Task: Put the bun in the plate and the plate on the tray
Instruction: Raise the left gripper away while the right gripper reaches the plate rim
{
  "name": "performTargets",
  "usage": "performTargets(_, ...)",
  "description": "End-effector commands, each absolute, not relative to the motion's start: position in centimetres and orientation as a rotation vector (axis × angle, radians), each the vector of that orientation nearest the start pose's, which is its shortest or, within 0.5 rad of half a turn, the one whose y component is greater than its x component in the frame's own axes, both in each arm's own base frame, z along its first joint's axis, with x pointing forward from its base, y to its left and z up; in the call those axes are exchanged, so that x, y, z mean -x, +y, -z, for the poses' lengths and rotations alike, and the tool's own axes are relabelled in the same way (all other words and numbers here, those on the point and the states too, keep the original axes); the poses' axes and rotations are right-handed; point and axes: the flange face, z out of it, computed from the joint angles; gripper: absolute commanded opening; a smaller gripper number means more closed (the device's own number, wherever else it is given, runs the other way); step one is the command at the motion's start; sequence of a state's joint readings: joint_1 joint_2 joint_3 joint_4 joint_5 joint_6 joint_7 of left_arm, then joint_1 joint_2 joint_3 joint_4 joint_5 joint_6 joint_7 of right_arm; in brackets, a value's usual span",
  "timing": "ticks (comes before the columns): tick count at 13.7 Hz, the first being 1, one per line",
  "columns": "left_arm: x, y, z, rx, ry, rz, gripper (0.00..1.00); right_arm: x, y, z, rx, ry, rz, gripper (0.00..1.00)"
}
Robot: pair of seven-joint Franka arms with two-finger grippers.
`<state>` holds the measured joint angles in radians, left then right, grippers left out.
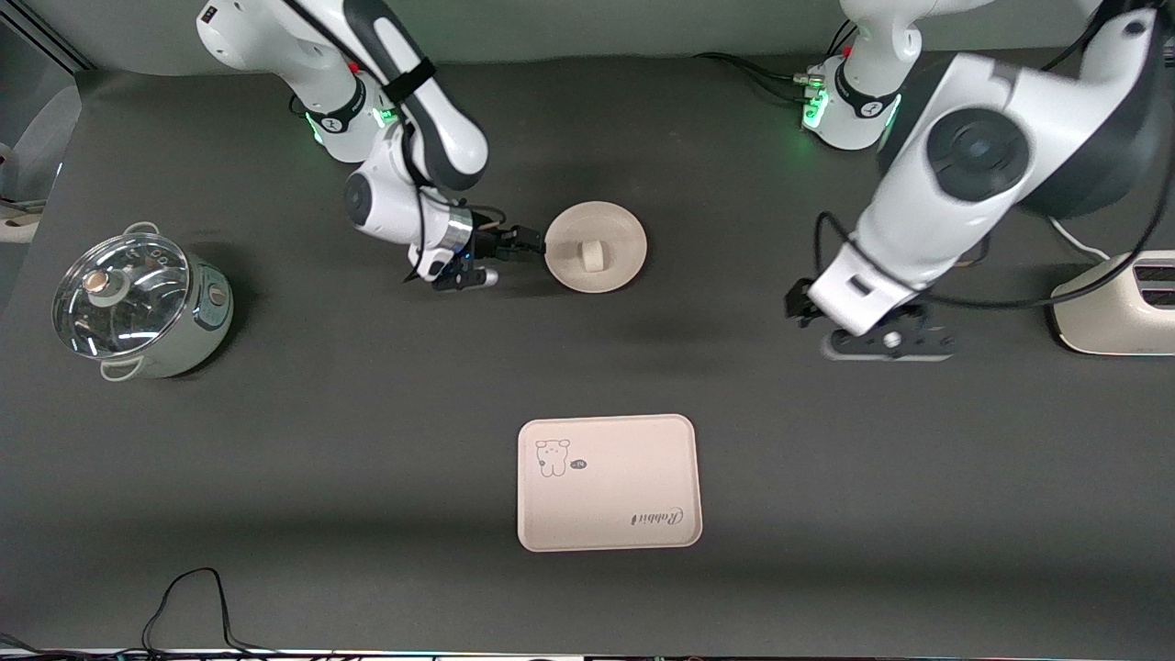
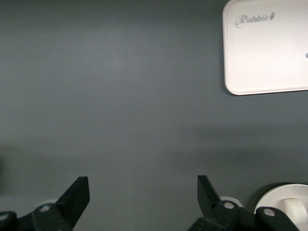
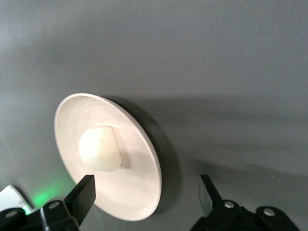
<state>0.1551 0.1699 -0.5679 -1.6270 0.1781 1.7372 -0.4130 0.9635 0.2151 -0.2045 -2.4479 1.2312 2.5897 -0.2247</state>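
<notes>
The off-white bun (image 1: 591, 255) sits in the round cream plate (image 1: 622, 229). Right gripper (image 1: 525, 240), fingers spread, reaches the plate's rim. Left gripper (image 2: 143, 195) hangs wide open, empty.

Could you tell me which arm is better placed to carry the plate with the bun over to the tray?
Right, I would say. The right gripper is open at the rim of the plate, where the bun already lies. The left gripper waits open over bare table, apart from plate and tray.
</notes>
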Motion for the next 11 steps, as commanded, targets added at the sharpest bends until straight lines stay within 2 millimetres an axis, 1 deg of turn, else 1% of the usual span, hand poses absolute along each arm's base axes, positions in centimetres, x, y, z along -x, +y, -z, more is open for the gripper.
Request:
performTargets(1, -55.5, -16.7, -55.2, 3.038, 0.095, 0.021, 1.00, -32.6, 31.6, -19.7, 2.610, 0.153, -0.143, 0.93)
performTargets(2, -56.1, -13.8, -55.4, 3.075, 0.117, -0.001, 1.00, -31.8, 31.7, -18.9, 2.601, 0.163, -0.105, 0.91)
performTargets(3, -56.4, -11.4, -56.0, 3.092, 0.144, 0.004, 1.00, -30.9, 31.7, -18.1, 2.595, 0.149, -0.068, 0.91)
performTargets(4, -56.5, -10.1, -56.1, 3.089, 0.184, 0.000, 1.00, -29.9, 31.8, -17.2, 2.580, 0.142, -0.052, 0.89)
performTargets(5, -56.4, -9.0, -56.2, 3.084, 0.179, -0.016, 1.00, -29.5, 31.9, -16.7, 2.564, 0.150, -0.035, 0.88)
performTargets(6, -56.2, -8.6, -56.5, 3.081, 0.166, -0.022, 1.00, -29.4, 31.7, -16.2, 2.562, 0.159, -0.027, 0.87)
performTargets(8, -56.2, -7.4, -56.5, 3.102, 0.122, -0.034, 1.00, -29.8, 32.2, -16.2, 2.553, 0.178, -0.021, 0.85)
performTargets(9, -56.1, -7.3, -56.4, 3.140, 0.075, -0.060, 1.00, -30.0, 32.3, -16.3, 2.549, 0.184, -0.019, 0.81)
performTargets(10, -56.1, -7.3, -56.0, 3.151, 0.049, -0.074, 1.00, -30.5, 32.8, -16.4, 2.540, 0.198, -0.013, 0.79)
performTargets(11, -56.3, -7.2, -55.3, 3.151, 0.049, -0.078, 1.00, -31.0, 33.3, -16.8, 2.526, 0.219, -0.008, 0.71)
